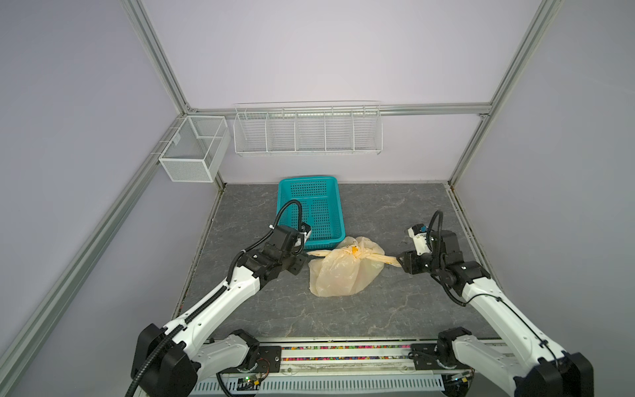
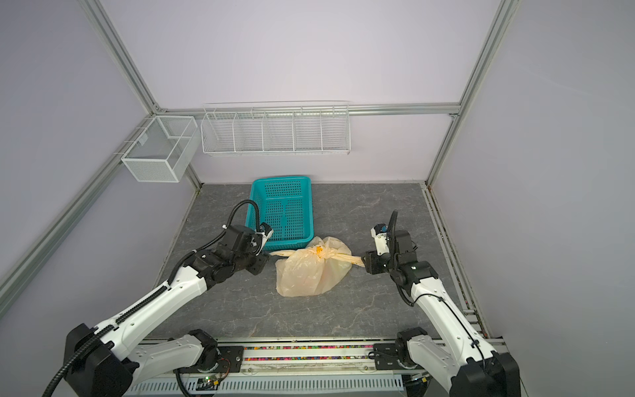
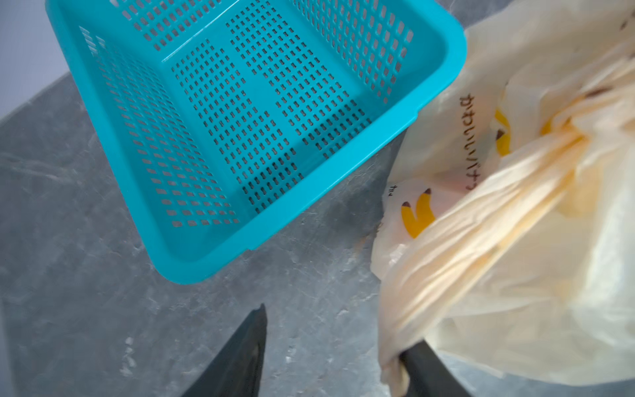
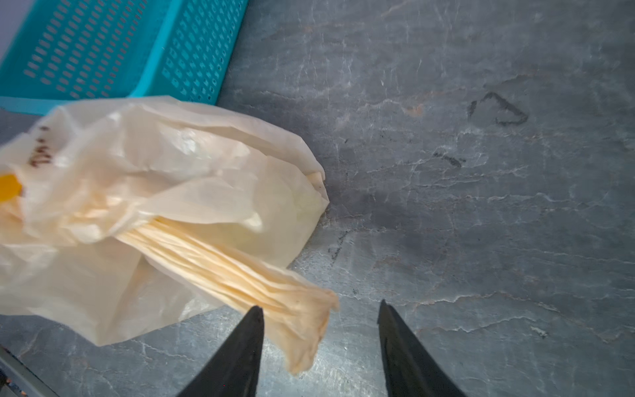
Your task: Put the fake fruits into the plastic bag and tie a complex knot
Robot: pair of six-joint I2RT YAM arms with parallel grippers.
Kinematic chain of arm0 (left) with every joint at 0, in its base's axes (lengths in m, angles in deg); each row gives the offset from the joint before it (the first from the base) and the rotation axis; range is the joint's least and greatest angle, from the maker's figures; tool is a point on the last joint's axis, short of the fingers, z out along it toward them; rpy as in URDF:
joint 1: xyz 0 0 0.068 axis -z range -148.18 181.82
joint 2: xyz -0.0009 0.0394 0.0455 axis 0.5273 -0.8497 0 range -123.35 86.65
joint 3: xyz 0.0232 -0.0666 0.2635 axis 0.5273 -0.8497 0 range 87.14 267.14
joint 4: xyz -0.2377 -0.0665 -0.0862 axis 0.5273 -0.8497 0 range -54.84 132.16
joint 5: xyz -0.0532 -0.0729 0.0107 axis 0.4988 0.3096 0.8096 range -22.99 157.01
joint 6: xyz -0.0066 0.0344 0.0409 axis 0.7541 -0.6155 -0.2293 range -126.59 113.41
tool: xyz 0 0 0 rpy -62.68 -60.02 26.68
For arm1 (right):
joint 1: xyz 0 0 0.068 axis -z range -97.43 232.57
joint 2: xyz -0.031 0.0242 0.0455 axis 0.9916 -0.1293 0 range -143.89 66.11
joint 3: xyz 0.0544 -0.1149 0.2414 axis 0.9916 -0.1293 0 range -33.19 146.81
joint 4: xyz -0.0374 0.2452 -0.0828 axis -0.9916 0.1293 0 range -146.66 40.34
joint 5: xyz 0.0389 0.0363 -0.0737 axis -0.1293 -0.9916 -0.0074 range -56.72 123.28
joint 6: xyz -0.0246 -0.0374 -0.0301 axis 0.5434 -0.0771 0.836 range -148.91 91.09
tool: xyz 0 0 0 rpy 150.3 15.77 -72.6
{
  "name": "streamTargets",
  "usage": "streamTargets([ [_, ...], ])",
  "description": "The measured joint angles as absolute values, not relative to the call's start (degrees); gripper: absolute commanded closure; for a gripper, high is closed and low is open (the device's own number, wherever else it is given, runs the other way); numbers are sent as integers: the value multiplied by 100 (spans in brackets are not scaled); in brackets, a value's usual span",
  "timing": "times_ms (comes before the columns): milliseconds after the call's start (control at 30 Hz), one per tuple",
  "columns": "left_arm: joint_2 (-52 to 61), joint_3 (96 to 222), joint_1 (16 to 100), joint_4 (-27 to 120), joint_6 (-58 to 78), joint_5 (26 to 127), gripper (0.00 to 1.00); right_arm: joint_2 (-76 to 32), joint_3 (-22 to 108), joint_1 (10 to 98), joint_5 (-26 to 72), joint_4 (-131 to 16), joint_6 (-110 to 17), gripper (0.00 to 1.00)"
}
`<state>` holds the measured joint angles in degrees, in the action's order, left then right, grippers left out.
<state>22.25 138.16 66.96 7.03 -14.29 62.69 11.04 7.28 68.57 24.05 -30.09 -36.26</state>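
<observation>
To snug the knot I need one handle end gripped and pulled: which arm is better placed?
Right, probably. One handle end lies between the open fingers of the right gripper. At the left gripper, also open, the other end drapes over one finger, outside the gap.

The bag [image 1: 340, 271], mid-frame, is a thin, see-through pale yellow, deepening to orange-yellow at the knot [image 1: 355, 252]. It is printed with bright yellow bananas [image 3: 417, 214] with dark brown tips and a line of dark brown lettering [image 3: 467, 144]. Just above it in the frame, the basket [image 1: 311, 209] is solid teal, pierced with rows of little slots. The worktop [image 1: 378, 309] is dark grey, veined paler like stone. The fingers [image 4: 237, 361] are plain black and the arms [image 1: 498, 309] are white with black joints. In the upper frame, white wire racks [image 1: 307, 132] hang on pale lilac walls [image 1: 326, 51].
</observation>
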Motion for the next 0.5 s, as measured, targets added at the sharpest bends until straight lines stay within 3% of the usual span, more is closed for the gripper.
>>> streamTargets([
  [167, 2946, 13902, 6696, 473, -1272, 6584, 11, 1690, 1314, 6857, 2514, -2801, -3532, 25],
  [367, 3759, 14103, 6696, 421, -1163, 6768, 10, 1758, 1912, 6857, 3023, -2773, -3399, 16],
  [500, 3906, 14142, 6681, 703, -723, 6219, 9, 1727, 1915, 6857, 3688, -2885, -3298, 9],
])
